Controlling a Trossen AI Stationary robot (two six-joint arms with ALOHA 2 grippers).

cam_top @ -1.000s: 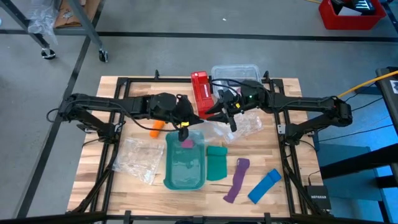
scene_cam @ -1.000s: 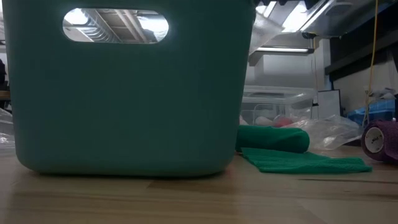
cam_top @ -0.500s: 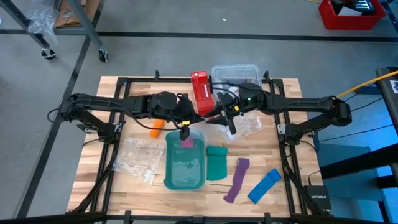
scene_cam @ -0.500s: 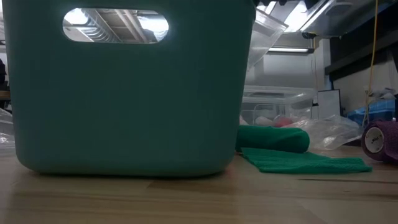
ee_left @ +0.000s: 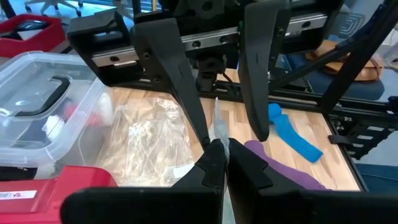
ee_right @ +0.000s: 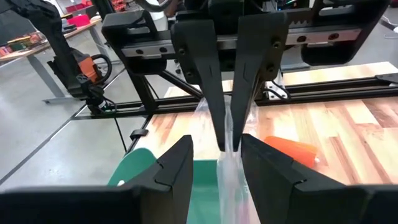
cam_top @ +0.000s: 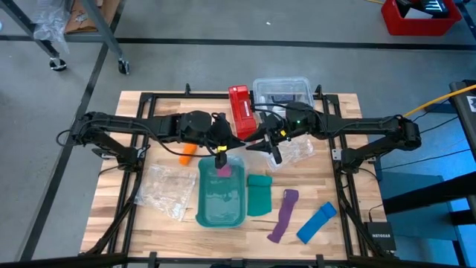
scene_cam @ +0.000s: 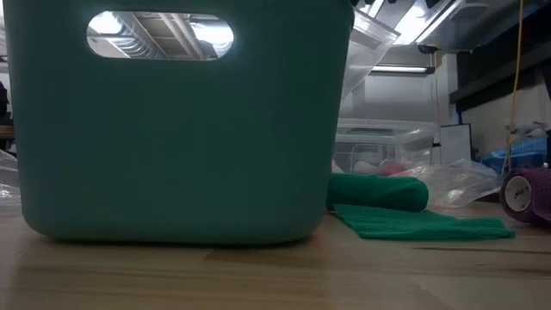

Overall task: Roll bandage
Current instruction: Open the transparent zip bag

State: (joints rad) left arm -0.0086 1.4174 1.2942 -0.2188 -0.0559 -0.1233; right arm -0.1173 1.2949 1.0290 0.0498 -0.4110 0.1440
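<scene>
Right arm's fingers (cam_top: 269,147) have drifted slightly; wooden table (cam_top: 336,170) stays cluttered.

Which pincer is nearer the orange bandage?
Left. The left pincer is just past the bandage, toward the table's middle. The right pincer is farther off, beyond the left one, by the red box.

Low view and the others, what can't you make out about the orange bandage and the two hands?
- Low view: the teal bin fills much of the picture, hiding the bandage, the left hand and the right hand.
- High view: the left arm covers one end of the bandage; rolled or flat cannot be told.
- High view: the pink item in the bin is too small to identify.
</scene>
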